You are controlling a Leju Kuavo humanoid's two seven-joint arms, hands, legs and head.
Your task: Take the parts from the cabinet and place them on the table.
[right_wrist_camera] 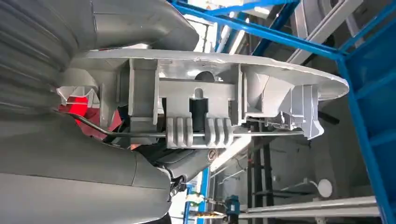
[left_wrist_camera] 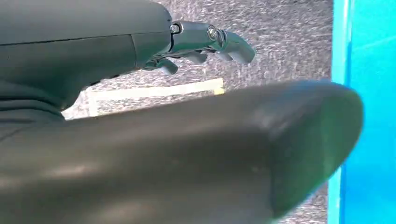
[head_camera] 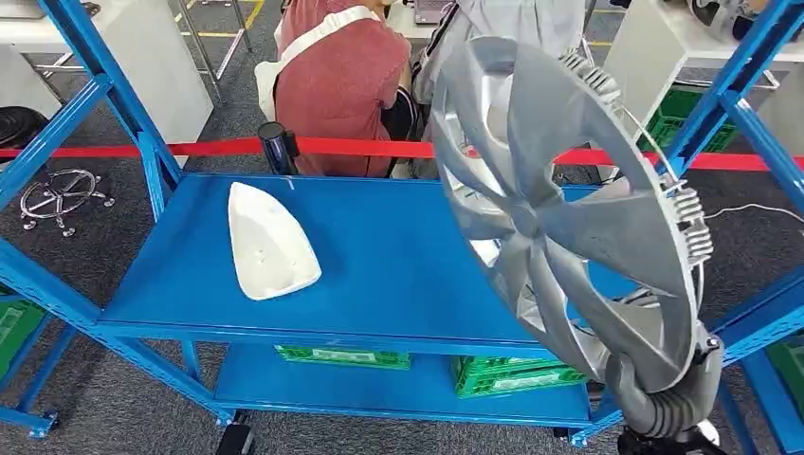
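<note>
A: One silver hubcap [head_camera: 569,204] filled the right half of the head frame, tilted on edge, gripped at its lower rim by the right robot hand [head_camera: 668,398].

B: Grasp confirmed at the wrist?

A: Yes; right wrist frame showed the rim clips pinned against the fingers [right_wrist_camera: 187,161].

B: Left robot hand [left_wrist_camera: 205,42]?

A: Released, fingers apart, holding nothing, over grey floor.

B: Other part?

A: White cover [head_camera: 268,242] lay flat, left of centre, on the blue shelf [head_camera: 398,256]. Green crates [head_camera: 517,374] sat on the lower tier.

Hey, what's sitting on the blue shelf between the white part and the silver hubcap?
Nothing: in the head view the blue shelf is bare between the white part and the silver hubcap that the right hand holds.
</note>
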